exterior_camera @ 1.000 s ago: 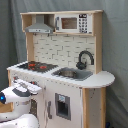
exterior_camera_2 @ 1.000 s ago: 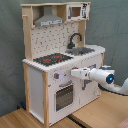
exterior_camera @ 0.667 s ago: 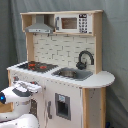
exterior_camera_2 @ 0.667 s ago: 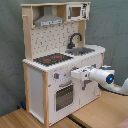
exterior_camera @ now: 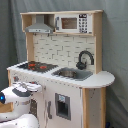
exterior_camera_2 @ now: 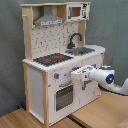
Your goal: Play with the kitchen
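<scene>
Grey curtain hangs behind one large white and light-wood toy kitchen (exterior_camera: 60, 70), which stands on a wooden floor (exterior_camera_2: 20, 119) in the second exterior view, filling the middle of both exterior views. It carries one grey range hood (exterior_camera: 41, 26), one microwave (exterior_camera: 73, 23), one black-and-red stovetop (exterior_camera_2: 52, 59), one grey sink (exterior_camera: 73, 74), one black faucet (exterior_camera_2: 75, 39) and one oven door (exterior_camera_2: 63, 96). One white robot arm (exterior_camera: 17, 102) reaches in; its gripper (exterior_camera_2: 79, 74) sits at the front panel just above the oven door, no nearer the panel than a second ago. Whether the jaws are open or hold anything, I cannot tell
</scene>
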{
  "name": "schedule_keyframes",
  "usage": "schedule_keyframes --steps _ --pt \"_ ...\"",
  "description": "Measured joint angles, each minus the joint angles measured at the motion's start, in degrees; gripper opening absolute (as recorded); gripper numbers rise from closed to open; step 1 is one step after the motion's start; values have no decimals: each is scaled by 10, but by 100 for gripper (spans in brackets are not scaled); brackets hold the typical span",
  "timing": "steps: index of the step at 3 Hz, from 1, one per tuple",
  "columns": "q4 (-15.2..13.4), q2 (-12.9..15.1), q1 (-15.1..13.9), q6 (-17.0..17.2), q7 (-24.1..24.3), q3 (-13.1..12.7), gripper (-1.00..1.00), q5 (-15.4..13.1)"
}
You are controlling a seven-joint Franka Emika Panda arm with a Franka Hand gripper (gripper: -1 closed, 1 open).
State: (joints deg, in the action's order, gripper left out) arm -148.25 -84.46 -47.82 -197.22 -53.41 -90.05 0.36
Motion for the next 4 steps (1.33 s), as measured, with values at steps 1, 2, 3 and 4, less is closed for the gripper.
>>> schedule_keyframes --steps 1,2,3,4 --pt "2 0 6 20 0 7 100 1" --pt "6 3 35 67 2 31 100 1" --pt "2 3 58 119 18 21 100 1" --pt "-3 3 85 172 28 11 100 1"
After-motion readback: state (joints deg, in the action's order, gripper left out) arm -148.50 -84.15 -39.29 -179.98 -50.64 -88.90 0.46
